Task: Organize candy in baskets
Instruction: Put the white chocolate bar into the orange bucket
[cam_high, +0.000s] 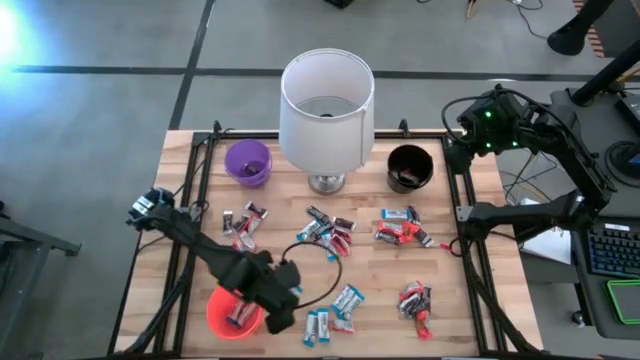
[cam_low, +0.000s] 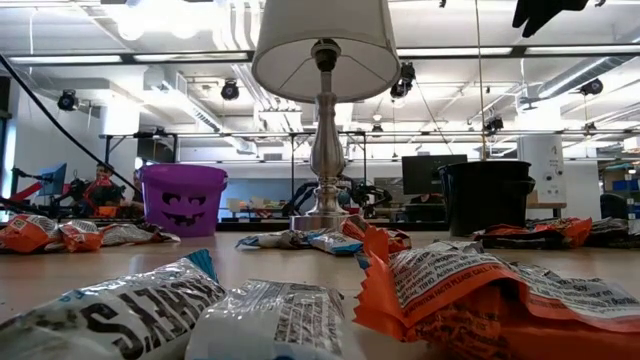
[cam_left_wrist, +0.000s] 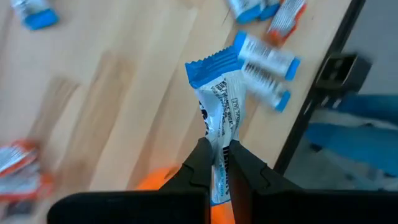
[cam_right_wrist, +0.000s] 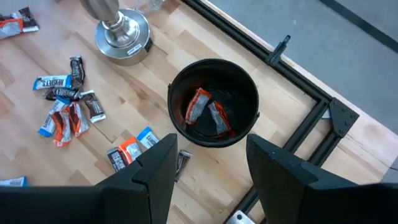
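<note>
My left gripper (cam_high: 287, 302) hangs over the table's near left part, beside the orange-red basket (cam_high: 232, 314), and is shut on a blue-and-white candy bar (cam_left_wrist: 221, 106). The purple basket (cam_high: 248, 162) and the black basket (cam_high: 408, 168) stand at the back, either side of the lamp. Loose candy lies in small heaps across the wood (cam_high: 325, 232) (cam_high: 400, 230) (cam_high: 415, 300). My right gripper (cam_right_wrist: 208, 174) is open, high above the black basket (cam_right_wrist: 214, 102), which holds two orange-wrapped bars (cam_right_wrist: 208, 115). My left gripper pinches the blue-and-white bar near one end (cam_left_wrist: 221, 155) between its two fingers. The fingers come from above, pointing steeply down, and lie along the bar. The bar sticks out past the fingertips, its blue crimped end (cam_left_wrist: 211, 65) farthest away, lifted clear of the table.
A white-shaded lamp (cam_high: 325, 105) on a metal foot (cam_right_wrist: 123, 34) stands at the back middle. More blue-and-white bars (cam_high: 335, 315) lie near the front edge. A black metal frame (cam_high: 462, 215) runs along the table's sides. The orange-red basket has candy in it (cam_high: 240, 316).
</note>
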